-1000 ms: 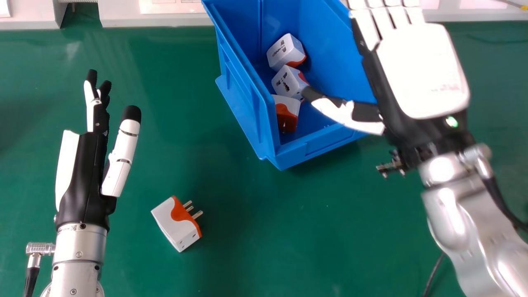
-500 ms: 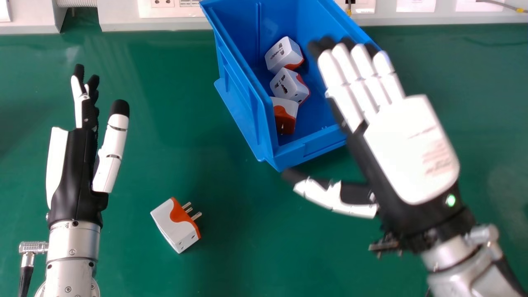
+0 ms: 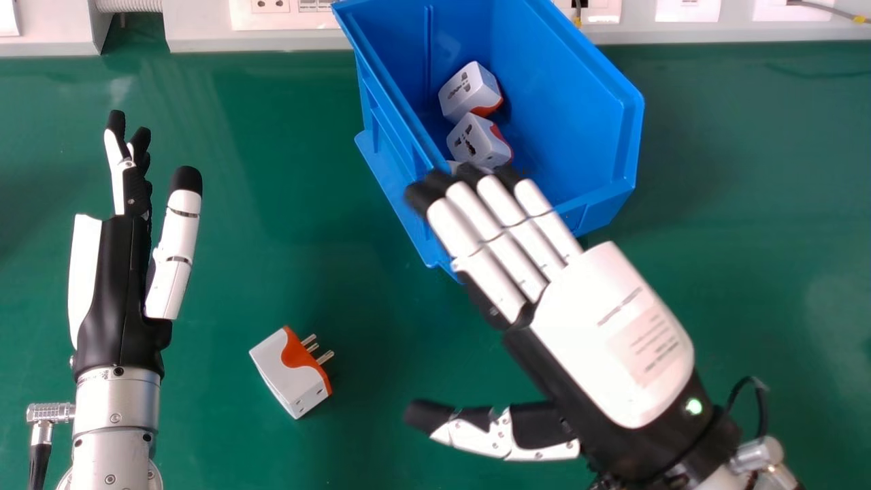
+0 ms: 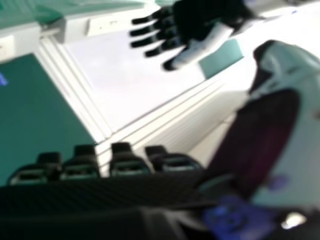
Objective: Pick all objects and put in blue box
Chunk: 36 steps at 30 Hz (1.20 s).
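Occupying green tabletop: one blue box, open-topped
Right hand, fingers straight, thumb apart, overlapping box's near corner; left hand, fingers extended, thumb apart, at left; one loose white-and-orange adapter, on tabletop between hands; boxed adapters, two plus a sliver of another

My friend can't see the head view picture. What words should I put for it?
A robot's open right hand covers the near corner of a blue box with white-and-orange plug adapters inside. Another adapter lies on the green table, between that hand and the robot's open left hand.
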Each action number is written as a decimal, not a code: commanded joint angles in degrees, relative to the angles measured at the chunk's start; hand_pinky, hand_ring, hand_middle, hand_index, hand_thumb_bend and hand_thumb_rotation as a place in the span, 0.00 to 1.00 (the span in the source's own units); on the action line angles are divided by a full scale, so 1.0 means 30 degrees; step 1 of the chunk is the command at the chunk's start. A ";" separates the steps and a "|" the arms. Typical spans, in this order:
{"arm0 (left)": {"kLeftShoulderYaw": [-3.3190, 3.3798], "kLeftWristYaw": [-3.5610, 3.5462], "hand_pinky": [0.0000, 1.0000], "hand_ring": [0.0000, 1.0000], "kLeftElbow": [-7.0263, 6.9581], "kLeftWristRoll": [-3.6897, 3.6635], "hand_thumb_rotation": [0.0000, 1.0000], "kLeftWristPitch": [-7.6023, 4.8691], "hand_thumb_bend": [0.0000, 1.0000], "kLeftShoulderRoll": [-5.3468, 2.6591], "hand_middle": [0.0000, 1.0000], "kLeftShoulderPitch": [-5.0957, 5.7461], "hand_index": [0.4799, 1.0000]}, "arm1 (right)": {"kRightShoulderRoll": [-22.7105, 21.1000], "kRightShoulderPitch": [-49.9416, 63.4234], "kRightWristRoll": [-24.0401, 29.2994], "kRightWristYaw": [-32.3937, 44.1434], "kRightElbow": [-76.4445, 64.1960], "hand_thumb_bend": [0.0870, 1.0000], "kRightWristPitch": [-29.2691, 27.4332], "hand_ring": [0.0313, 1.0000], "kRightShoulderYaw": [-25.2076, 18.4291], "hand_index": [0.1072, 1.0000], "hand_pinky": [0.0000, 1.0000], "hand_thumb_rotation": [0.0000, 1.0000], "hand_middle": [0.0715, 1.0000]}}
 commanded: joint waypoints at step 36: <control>-0.0096 0.0281 0.99 1.00 -0.1628 -0.0058 1.00 0.0207 0.39 -0.0367 1.00 0.0418 1.00 | 0.3927 -1.1084 -0.1213 0.6214 1.0649 0.36 0.1086 1.00 0.5355 1.00 1.00 0.58 1.00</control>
